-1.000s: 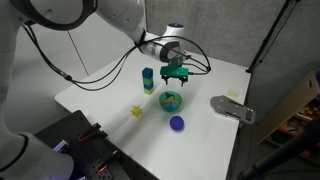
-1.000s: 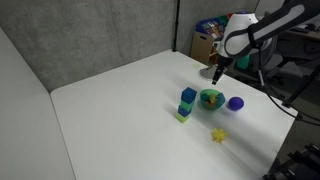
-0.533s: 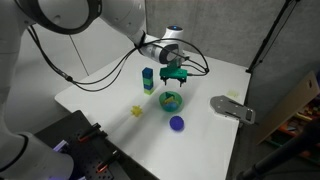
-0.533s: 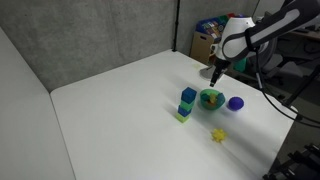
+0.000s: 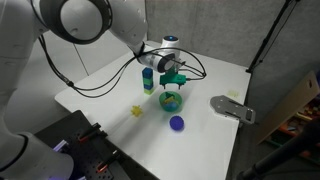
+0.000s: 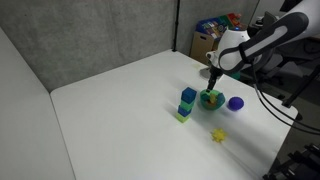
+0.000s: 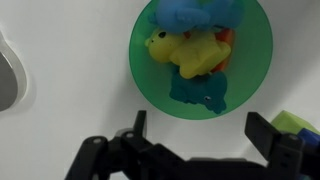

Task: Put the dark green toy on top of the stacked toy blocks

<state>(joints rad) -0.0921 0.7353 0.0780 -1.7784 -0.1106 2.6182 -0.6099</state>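
Observation:
The dark green toy (image 7: 200, 92) lies in the bright green bowl (image 7: 150, 90) at its far rim, beside yellow, blue and orange toys. In the wrist view my gripper (image 7: 200, 130) is open and empty, with a finger on each side just short of the bowl's rim. In both exterior views the gripper (image 5: 172, 82) (image 6: 213, 77) hangs just above the bowl (image 5: 171, 101) (image 6: 211, 99). The stacked toy blocks (image 5: 148, 80) (image 6: 187, 103), blue over light green, stand upright right beside the bowl. Their edge shows at the right of the wrist view (image 7: 293, 122).
A small yellow toy (image 5: 137, 111) (image 6: 218, 134) and a dark blue ball (image 5: 177, 124) (image 6: 236, 103) lie on the white table near the bowl. A grey flat fixture (image 5: 232, 107) sits at the table edge. The cable loops hang from the arm.
The gripper has moved a little sideways and down, still open. The toys and blocks have not moved.

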